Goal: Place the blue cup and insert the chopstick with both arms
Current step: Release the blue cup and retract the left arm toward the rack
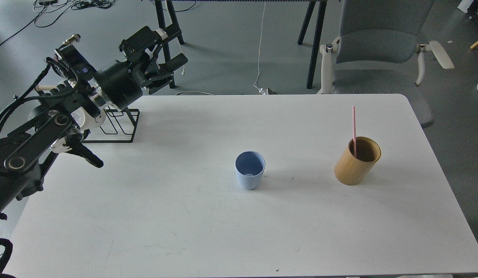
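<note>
The pale blue cup [249,170] stands upright and empty near the middle of the white table [239,231]. The thin pink chopstick [353,127] stands upright in a tan wooden cylinder [357,160] at the right. My left gripper [167,48] is raised over the table's far left corner, well away from the cup, with its fingers spread and nothing between them. My right arm and gripper are out of view.
A black wire rack [115,125] stands at the table's far left, beside my left arm. A grey office chair [377,42] stands behind the table's far right. Black table legs [314,42] and floor cables lie beyond the table.
</note>
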{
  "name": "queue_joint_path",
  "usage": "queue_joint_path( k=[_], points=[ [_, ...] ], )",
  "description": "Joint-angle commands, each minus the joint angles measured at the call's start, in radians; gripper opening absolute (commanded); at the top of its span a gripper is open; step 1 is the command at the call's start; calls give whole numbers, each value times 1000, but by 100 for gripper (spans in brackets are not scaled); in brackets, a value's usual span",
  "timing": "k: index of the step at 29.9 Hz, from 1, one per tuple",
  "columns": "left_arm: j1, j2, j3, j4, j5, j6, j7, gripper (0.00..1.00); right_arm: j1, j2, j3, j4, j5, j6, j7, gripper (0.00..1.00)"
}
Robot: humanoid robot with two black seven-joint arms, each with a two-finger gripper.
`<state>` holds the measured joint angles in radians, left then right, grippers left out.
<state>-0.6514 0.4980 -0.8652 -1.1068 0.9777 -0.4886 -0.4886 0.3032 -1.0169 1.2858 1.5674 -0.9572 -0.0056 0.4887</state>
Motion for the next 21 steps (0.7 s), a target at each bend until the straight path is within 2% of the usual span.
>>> queue_joint_path(
  k=[1,6,10,17,21],
  points=[
    [35,-15,-49,-15,-4,0,0,97,-59,-12,-9,-7,-182,-117,0,99],
    [36,-23,-74,-13,-94,0,0,98,-98,6,-140,-75,-368,-223,0,99],
    [36,-21,-95,-10,-163,0,0,98,-98,72,-233,-165,-500,-298,0,99],
    [49,-26,-92,-5,-163,0,0,98,-98,172,-296,-242,-575,-312,0,94],
    [50,-33,-92,-5,-163,0,0,98,-87,190,-330,-317,-614,-313,0,92]
  ],
)
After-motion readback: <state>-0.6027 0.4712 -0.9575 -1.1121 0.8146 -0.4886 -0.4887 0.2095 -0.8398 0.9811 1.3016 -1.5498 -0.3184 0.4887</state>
